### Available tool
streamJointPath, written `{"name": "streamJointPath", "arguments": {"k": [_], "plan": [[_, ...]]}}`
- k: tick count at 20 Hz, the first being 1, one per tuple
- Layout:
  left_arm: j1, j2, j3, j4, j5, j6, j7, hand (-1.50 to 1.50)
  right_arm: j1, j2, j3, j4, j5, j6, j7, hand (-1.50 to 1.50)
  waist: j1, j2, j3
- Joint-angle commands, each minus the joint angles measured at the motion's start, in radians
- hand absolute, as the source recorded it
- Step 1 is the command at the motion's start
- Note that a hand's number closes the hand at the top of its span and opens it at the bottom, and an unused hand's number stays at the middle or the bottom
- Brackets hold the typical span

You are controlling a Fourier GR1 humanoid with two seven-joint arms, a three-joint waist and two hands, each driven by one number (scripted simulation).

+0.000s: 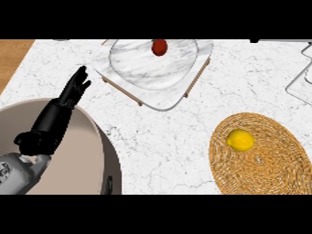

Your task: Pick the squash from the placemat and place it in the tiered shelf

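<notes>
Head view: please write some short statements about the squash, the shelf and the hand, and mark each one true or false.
1. The yellow squash lies on the woven placemat. True.
2. The left hand holds the squash. False: it is open and holds nothing, far from the squash.
3. A small red thing sits on the tiered shelf. True.
4. The placemat is left of the shelf. False: it lies lower right of it.

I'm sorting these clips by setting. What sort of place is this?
Most likely a kitchen counter: a white marble-patterned counter top, a woven placemat with a yellow squash on it, and a marble tiered shelf holding a small red item.
</notes>
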Motion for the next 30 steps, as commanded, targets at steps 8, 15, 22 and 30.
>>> {"name": "streamJointPath", "arguments": {"k": [8, 15, 22, 30], "plan": [[0.035, -0.092, -0.044, 0.096, 0.032, 0.001, -0.005, 0.00, -0.075, -0.015, -0.007, 0.197, 0.043, 0.009, -0.044, -1.50, -0.010, 0.023, -0.026], [0.011, -0.066, -0.042, 0.085, 0.052, -0.007, 0.009, 0.00, -0.157, -0.029, -0.021, 0.274, 0.015, 0.152, 0.025, -1.50, -0.006, 0.022, -0.025], [0.007, -0.063, -0.051, 0.091, 0.064, 0.001, 0.007, 0.00, -0.246, -0.084, -0.077, 0.335, -0.050, 0.252, 0.144, -1.50, -0.015, 0.021, -0.025], [0.009, -0.042, -0.058, 0.060, 0.072, 0.020, -0.007, 0.00, -0.305, -0.197, -0.192, 0.450, -0.158, 0.263, 0.355, -1.50, -0.009, 0.030, -0.023]]}}
